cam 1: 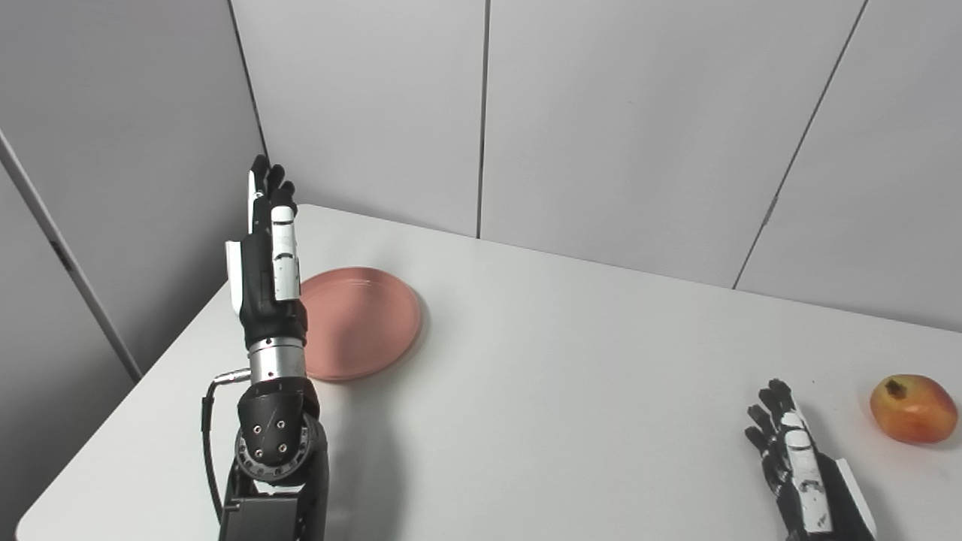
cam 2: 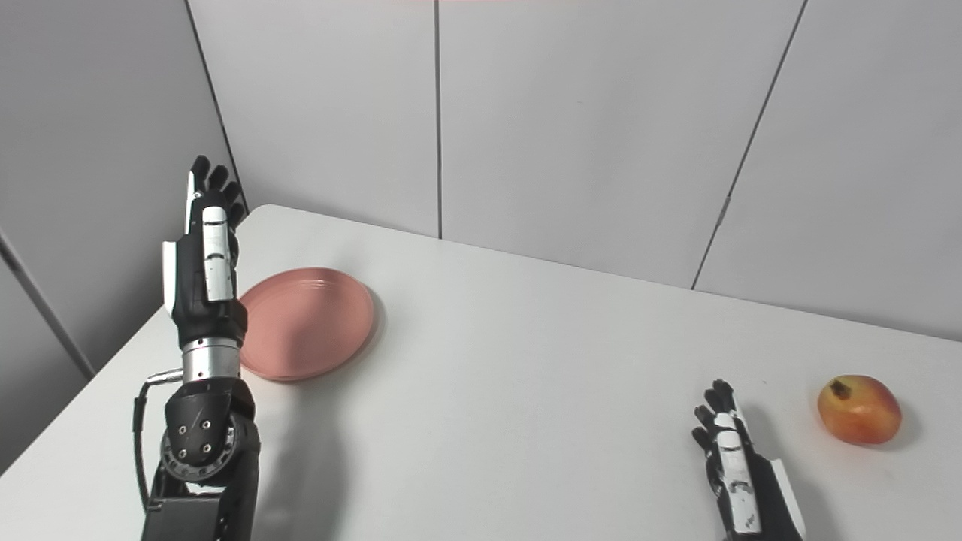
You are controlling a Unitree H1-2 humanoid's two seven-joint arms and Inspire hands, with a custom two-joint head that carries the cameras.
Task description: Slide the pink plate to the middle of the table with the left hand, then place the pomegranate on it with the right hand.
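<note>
Grey wall panels behind white table [cam 1: 571, 391]. Left hand [cam 1: 267, 255] raised, fingers straight, holding nothing, hiding near-left rim of pink plate [cam 1: 361, 319]. Right hand [cam 1: 797, 458] cut off at bottom edge, fingers loosely spread, empty; pomegranate [cam 1: 913, 408] near, right of fingertips, apart.

We see the pink plate [cam 1: 361, 323] lying flat, round, shallow and empty, just right of our raised left hand [cam 1: 267, 259] | the pomegranate [cam 1: 913, 409], orange-red with a dark crown, rests on its side near our right hand [cam 1: 797, 458], just beyond and to its right, apart from it
</note>
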